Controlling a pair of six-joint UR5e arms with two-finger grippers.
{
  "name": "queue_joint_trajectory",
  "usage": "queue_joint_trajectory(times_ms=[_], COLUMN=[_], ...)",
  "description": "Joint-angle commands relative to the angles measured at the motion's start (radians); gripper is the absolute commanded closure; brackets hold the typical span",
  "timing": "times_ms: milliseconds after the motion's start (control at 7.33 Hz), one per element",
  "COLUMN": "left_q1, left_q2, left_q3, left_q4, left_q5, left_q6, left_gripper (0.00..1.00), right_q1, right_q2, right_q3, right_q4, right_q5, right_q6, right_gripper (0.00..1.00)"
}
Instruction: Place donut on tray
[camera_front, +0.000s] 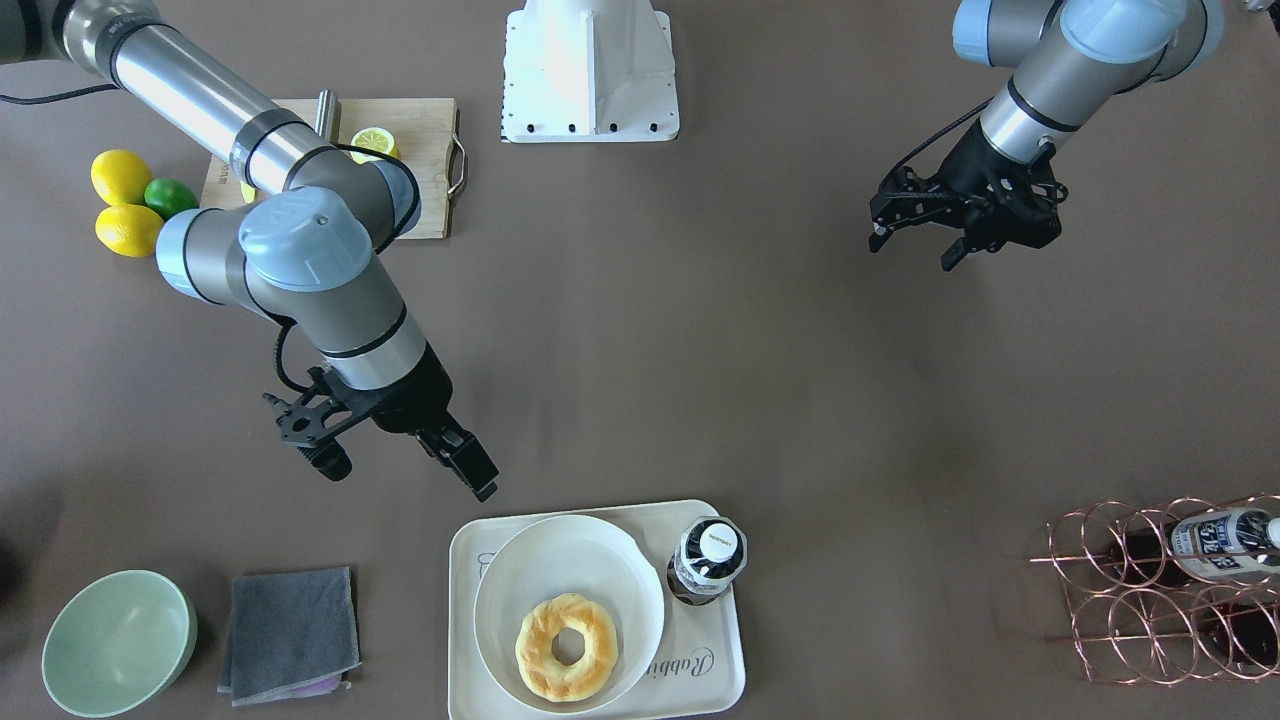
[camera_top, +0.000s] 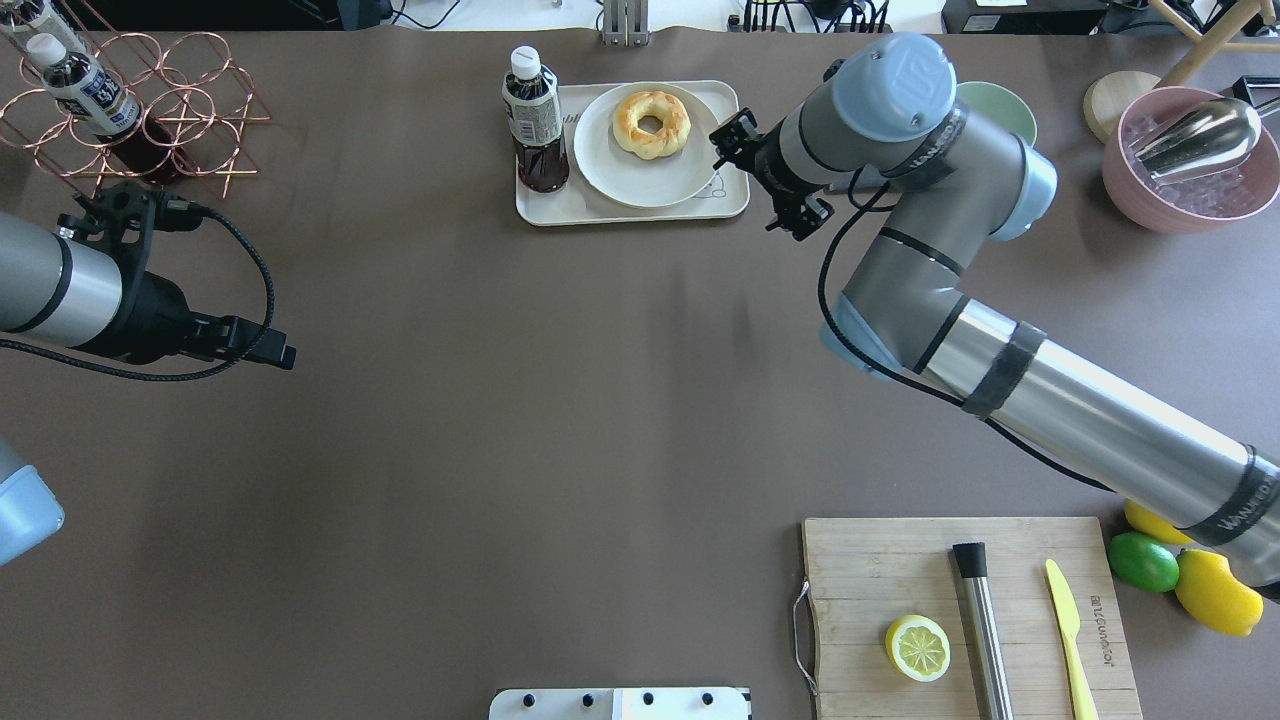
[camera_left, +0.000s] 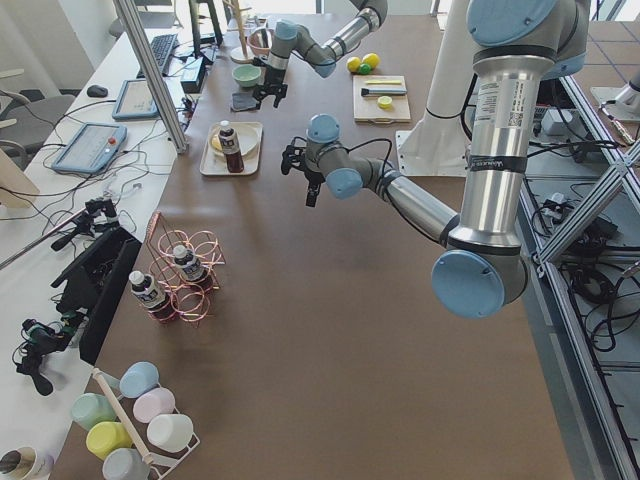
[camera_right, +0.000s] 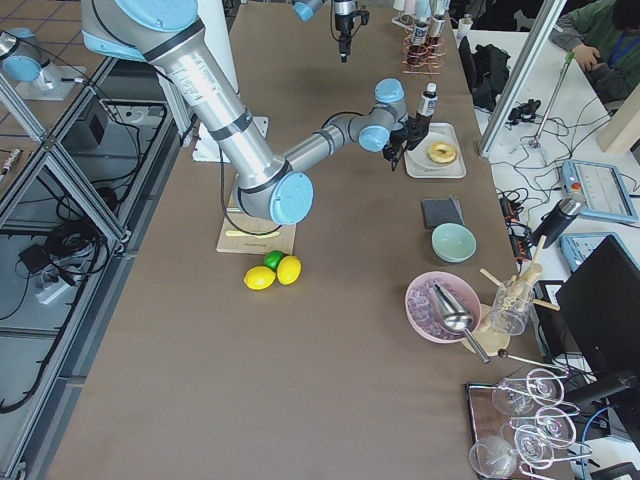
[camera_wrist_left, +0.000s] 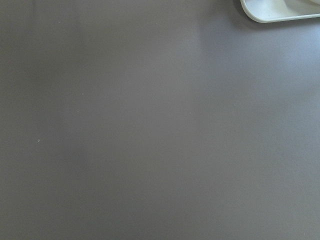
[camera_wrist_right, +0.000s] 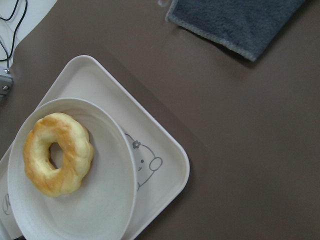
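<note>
The donut (camera_front: 566, 645) (camera_top: 651, 123) (camera_wrist_right: 57, 153) is a golden-yellow ring lying on a white plate (camera_front: 600, 560) (camera_wrist_right: 100, 200). The plate stands on the cream tray (camera_front: 700, 670) (camera_top: 560, 205) (camera_wrist_right: 160, 170), which has a bear drawing. My right gripper (camera_front: 405, 470) (camera_top: 748, 180) is open and empty, hovering just beside the tray's edge, apart from the donut. My left gripper (camera_front: 912, 250) (camera_top: 280, 352) is open and empty, far off over bare table. Its wrist view shows only a tray corner (camera_wrist_left: 270, 12).
A dark drink bottle (camera_front: 708, 558) stands on the tray beside the plate. A grey cloth (camera_front: 290, 632) and green bowl (camera_front: 118, 642) lie near the right gripper. A wooden cutting board (camera_top: 870, 570) with a lemon half, loose citrus, a copper bottle rack (camera_front: 1170, 590) and a pink bowl (camera_top: 1190, 160) sit at the edges.
</note>
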Motion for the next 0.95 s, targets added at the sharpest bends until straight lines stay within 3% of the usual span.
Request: queue_joint_trajectory(times_ms=[0,273,545,818], left_q1=[-0.100,-0.322,-0.494,-0.624], left_q2=[0.073,0.157,0.190,0.184], left_q3=[0.018,0.103,0.214,0.348], left_q4=[0.001,0.007,0.021,0.033], left_q5=[-0.062,-0.227,-0.256,-0.273], left_q6=[0.159,0.447,0.705,0.900], left_gripper=[0.02,0.02,0.02,0.02], right_q1=[0.104,0.216,0.376,0.524], right_q2=[-0.235,-0.491,-0.681,-0.753], right_q3=[0.309,0.472,0.479,0.474], right_q4=[-0.213,-0.287,-0.290,-0.420], right_q5=[0.144,0.192,0.258,0.260], right_q6=[-0.301,-0.609,-1.040,-1.411], right_gripper=[0.00,0.00,0.00,0.00])
